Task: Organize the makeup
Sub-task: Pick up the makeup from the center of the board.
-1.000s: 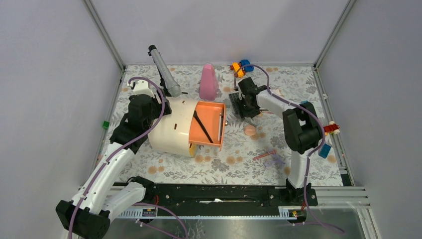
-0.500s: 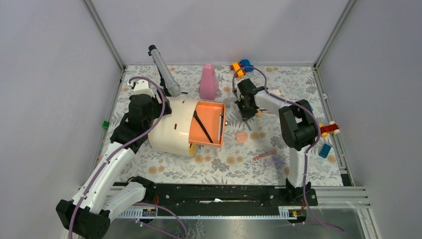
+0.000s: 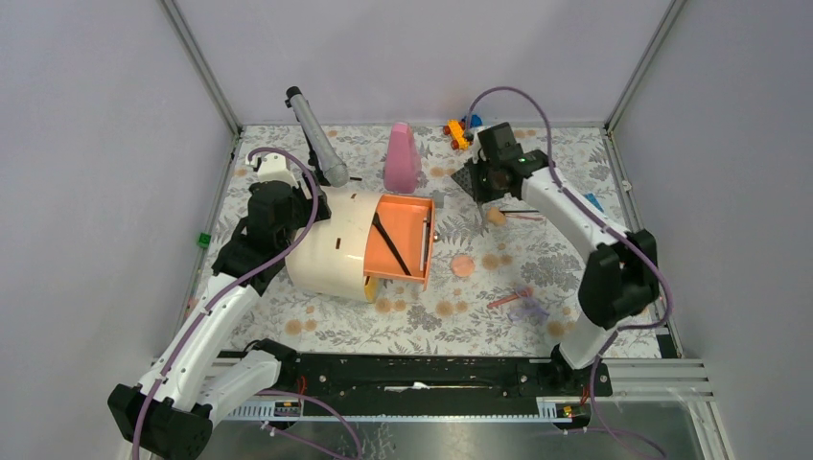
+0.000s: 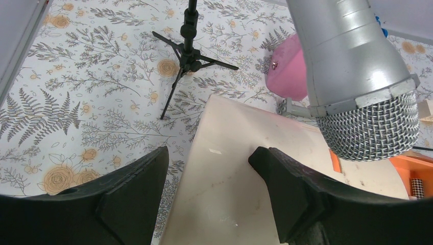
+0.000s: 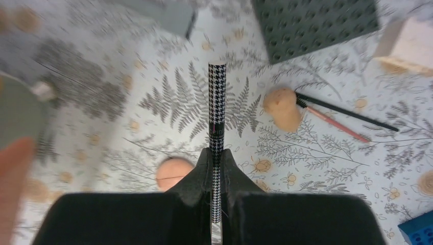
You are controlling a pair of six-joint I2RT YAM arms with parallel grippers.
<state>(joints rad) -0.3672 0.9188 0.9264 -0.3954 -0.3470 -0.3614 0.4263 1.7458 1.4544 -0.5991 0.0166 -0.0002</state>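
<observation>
Item: houndstooth stick [image 5: 217, 102], a slim black-and-white checked cosmetic; whether pencil or wand cannot be told. It is held lengthwise in the right gripper [image 5: 217, 159], whose jaws are pressed together on its lower half. The free end points down, and the stick is off the cloth above the far-right part of the table. Judged purpose of the hold: carriage to the orange drawer [image 3: 407, 222]. This stands pulled out of a cream rounded organiser [image 3: 321, 254] and already holds a dark brush and a second checked piece. Loose makeup below: egg-shaped sponge [image 5: 282, 108], with a black brush [image 5: 347, 113] and a pink brush [image 5: 337, 124] fanning out from just beside it at a narrow angle. The round puff [image 5: 173, 172] lies flat, apart from the sponge and nearer the drawer. A small pink piece [image 3: 506, 301] with something pale lilac lies closer to the arms, too small to name. Left gripper [image 4: 209, 158]: fingers apart, straddling the left edge of the organiser's top, with cloth showing between one finger and that edge. It is probably posted there to steady the box, though contact cannot be confirmed. Not stock: dark grey studded plate [image 5: 316, 25], toy bricks [image 3: 458, 132], tall pink cone bottle [image 3: 401, 158], silver microphone [image 4: 357, 76] and small black tripod [image 4: 190, 51]. Surface: table [image 3: 422, 321] under a white cloth printed with grey ferns and tan flowers. Enclosure: plain pale grey walls on three sides, metal corner posts, black rail along the near edge.
</observation>
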